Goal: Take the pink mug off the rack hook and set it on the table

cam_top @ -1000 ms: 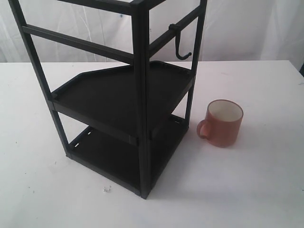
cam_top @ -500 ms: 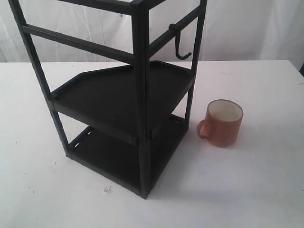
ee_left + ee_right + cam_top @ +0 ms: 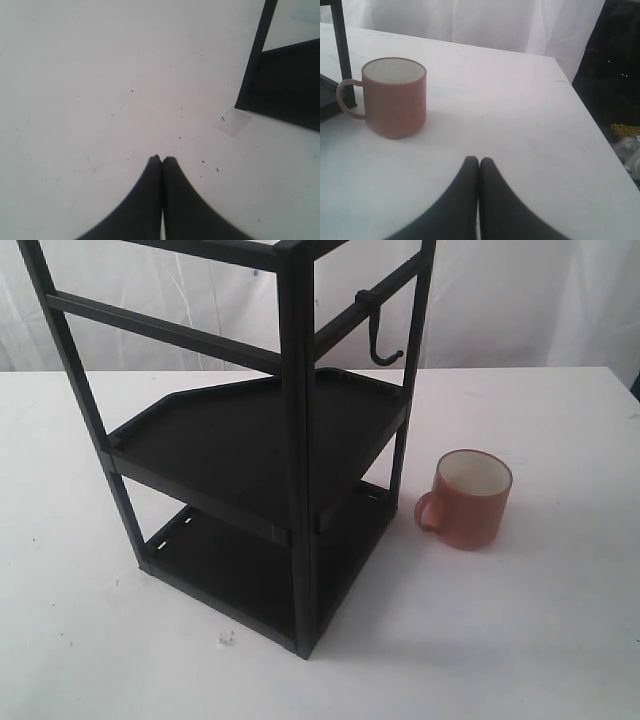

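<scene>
The pink mug [image 3: 472,500] stood upright on the table [image 3: 540,630], just beside the rack [image 3: 300,440] at the level of its lowest shelf, with its handle [image 3: 428,512] turned toward the rack. The hook [image 3: 381,337] on the rack's upper bar hung bare, so the job was already done. The right gripper [image 3: 479,161] was pressed together with nothing between its tips, low over the table on the side of the mug away from the rack and apart from it. The left gripper [image 3: 162,160] was likewise closed and empty, over bare table near a foot of the rack. The mug looked rigid and breakable, fairly heavy for its size, with a matte skin unlikely to slip. A hold across the rim wall, or through the handle, would probably suit it best.
</scene>
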